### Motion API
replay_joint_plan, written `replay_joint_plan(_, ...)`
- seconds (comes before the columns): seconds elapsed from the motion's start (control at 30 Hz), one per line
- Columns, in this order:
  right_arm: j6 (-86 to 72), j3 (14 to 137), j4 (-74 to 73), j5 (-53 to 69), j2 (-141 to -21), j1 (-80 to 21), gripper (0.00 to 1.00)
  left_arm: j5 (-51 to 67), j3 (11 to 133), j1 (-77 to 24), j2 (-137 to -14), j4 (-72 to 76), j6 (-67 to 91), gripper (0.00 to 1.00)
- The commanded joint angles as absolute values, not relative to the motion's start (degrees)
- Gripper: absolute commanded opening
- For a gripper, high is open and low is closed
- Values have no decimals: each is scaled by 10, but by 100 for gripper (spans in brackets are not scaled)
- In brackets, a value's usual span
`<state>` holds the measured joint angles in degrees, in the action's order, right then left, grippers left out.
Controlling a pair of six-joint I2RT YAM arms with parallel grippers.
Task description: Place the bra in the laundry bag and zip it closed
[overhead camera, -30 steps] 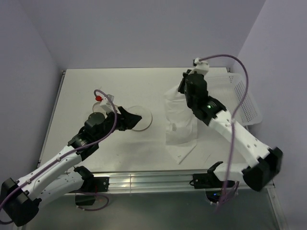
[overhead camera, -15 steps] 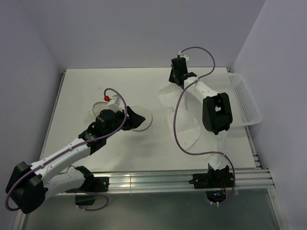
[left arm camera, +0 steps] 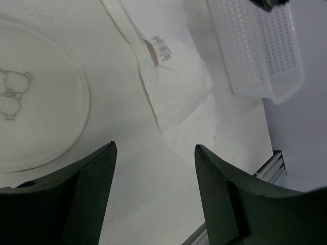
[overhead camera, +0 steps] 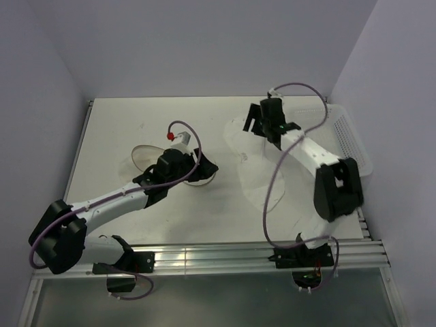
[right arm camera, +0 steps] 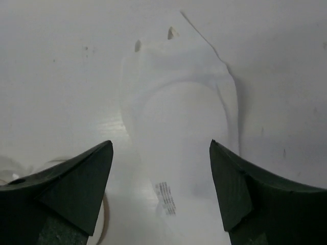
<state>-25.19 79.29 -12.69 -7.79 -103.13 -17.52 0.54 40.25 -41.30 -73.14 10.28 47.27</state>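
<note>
Bra (overhead camera: 255, 174) lies flat on the table (overhead camera: 136, 116), centre-right of the top view. Laundry bag (overhead camera: 146, 155) sits apart at centre-left. My left gripper (left arm camera: 154, 148) and right gripper (right arm camera: 161, 145) are both spread, holding nothing.

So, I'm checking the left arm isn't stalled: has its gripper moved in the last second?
Yes. The left gripper has shifted right, closer to the basket at the far right, with its jaws open.

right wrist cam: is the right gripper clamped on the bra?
No, the right gripper has its jaws wide apart, and the bra lies flat on the table beyond them.
</note>
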Motion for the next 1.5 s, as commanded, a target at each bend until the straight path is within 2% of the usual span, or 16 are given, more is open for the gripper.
replay_joint_plan(0.0, -296, 619, -58, -91, -836, -188, 82, -17, 443, -460, -756, 136, 453, 68)
replay_joint_plan(0.1, -317, 495, -94, -103, -745, -199, 71, -32, 453, -482, -779, 145, 432, 64)
replay_joint_plan(0.13, -320, 450, -108, -113, -722, -204, 61, -25, 459, -491, -786, 162, 421, 62)
replay_joint_plan(0.2, -336, 408, -147, -130, -643, -213, 57, -26, 467, -534, -814, 183, 368, 60)
replay_joint_plan(0.27, -344, 372, -165, -155, -583, -212, 45, -29, 482, -569, -857, 218, 296, 59)
replay_joint_plan(0.33, -354, 381, -192, -177, -495, -212, 40, -24, 502, -610, -892, 236, 259, 59)
replay_joint_plan(0.5, -336, 451, -228, -235, -326, -212, 37, 16, 579, -647, -1011, 251, 207, 65)
replay_joint_plan(0.67, -304, 491, -242, -260, -253, -211, 37, 15, 654, -665, -1098, 195, 181, 68)
replay_joint_plan(0.97, -301, 468, -234, -251, -258, -212, 38, 4, 688, -708, -1130, 113, 122, 74)
replay_joint_plan(1.17, -307, 454, -220, -222, -249, -211, 38, -20, 701, -717, -1164, 105, 120, 74)
replay_joint_plan(1.47, -313, 436, -196, -157, -238, -212, 36, -150, 749, -721, -1207, 86, 111, 71)
